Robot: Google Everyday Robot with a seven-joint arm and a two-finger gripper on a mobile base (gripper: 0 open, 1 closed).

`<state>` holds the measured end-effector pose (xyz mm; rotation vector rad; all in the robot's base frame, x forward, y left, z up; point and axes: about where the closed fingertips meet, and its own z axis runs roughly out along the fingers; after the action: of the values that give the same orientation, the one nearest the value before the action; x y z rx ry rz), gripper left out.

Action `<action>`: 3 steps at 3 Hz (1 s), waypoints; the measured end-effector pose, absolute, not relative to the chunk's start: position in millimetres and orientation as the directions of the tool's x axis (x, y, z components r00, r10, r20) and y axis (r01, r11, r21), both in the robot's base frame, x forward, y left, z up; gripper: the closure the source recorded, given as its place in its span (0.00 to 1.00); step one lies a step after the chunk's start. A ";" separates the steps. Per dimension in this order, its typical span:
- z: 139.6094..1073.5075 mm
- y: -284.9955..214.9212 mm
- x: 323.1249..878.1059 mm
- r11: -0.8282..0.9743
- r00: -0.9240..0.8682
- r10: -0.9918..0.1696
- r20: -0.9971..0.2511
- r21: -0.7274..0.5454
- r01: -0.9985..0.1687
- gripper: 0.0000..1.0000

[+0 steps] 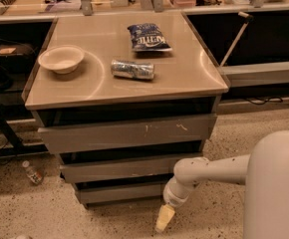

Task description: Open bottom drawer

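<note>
pincer (164, 218): seen low down near the floor (109, 218), pointed downward, just off the right end of the bottom drawer's front. Released or clenched can't be told from this angle, tbh.
arm (209, 171): a pale, rounded arm is seen coming in from the right, bent down at the wrist toward the pincer.
bottom drawer (122, 192): the lowest and narrowest grey front, set right above the floor under the other two. It's seen about flush with the cabinet, not pulled out. Contact with the pincer can't be made out.
middle drawer (117, 167): a bit wider, stacked directly above the bottom one, its right end partly covered by the arm.
top drawer (124, 132): the widest front, marked with a few pale scratches toward the right.
tabletop (184, 73): a smooth beige surface on top of the cabinet.
bowl (61, 59): a white one, placed at the left side of the tabletop.
can (132, 69): laid on its side near the middle.
chip bag (148, 37): a dark blue one, laid flat toward the back.
bottle (33, 173): a small one, left lying on the floor to the left of the cabinet.
</note>
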<state>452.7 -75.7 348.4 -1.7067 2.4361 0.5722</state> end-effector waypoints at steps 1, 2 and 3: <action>348.3 -75.7 452.7 0.296 -0.361 -0.882 -0.303 0.240 -0.925 0.00; 319.2 -72.1 461.8 0.302 -0.377 -0.864 -0.334 0.256 -0.919 0.00; 274.8 -72.9 486.4 0.329 -0.395 -0.845 -0.359 0.233 -0.915 0.00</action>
<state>486.4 -72.9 274.8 -1.6183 2.4148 0.6013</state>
